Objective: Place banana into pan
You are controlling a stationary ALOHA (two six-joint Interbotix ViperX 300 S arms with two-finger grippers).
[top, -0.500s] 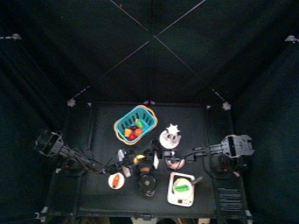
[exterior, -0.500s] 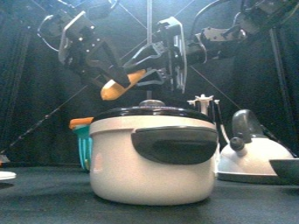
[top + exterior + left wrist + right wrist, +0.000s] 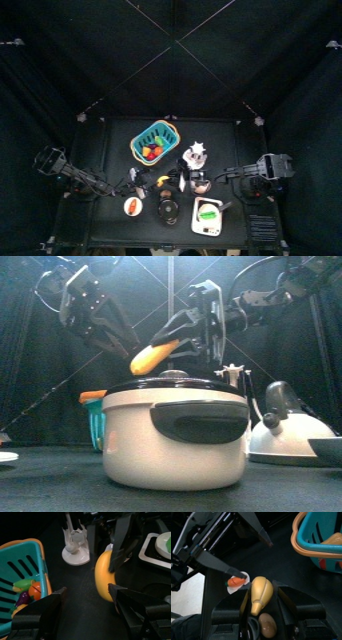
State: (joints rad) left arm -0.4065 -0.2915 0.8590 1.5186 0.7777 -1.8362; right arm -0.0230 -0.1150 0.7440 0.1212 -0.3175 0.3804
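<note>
While the right gripper (image 3: 260,607) has its jaws clamped on the banana (image 3: 260,596), the fruit hangs in the air above the lidded white cooking pot (image 3: 175,431), clear of its lid. Seen from the front, the banana (image 3: 154,355) lies on a slant, its long axis running from a lower, orange-brown tip toward the left arm's side up to the end gripped between the jaws above the pot's lid knob. From above, the banana (image 3: 163,182) shows as a small yellow spot just behind the pot, on the near side of the teal basket (image 3: 154,140). The left gripper (image 3: 87,599) hovers beside the banana with its jaws spread apart, holding nothing. I cannot pick out the pan with certainty; a dark round thing (image 3: 168,210) sits just in front of the banana in the top view
</note>
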